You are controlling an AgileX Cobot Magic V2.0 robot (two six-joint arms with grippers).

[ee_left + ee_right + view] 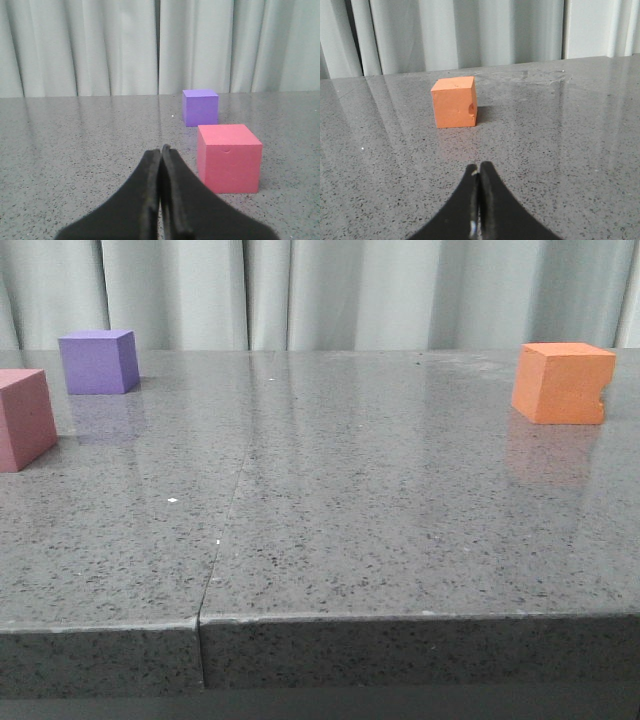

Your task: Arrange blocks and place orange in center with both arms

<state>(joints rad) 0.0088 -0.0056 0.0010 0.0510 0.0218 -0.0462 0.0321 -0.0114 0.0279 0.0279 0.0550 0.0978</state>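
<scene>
The orange cube with a notch in one edge sits at the far right of the grey table; it also shows in the right wrist view, ahead of my right gripper, which is shut and empty, well short of it. The purple cube stands at the far left, the pink cube nearer at the left edge. In the left wrist view my left gripper is shut and empty, with the pink cube just beside it and the purple cube beyond. Neither gripper shows in the front view.
The grey speckled table has a seam running from its front edge toward the back. A pale curtain hangs behind the table's far edge. The table's front edge lies close to the camera.
</scene>
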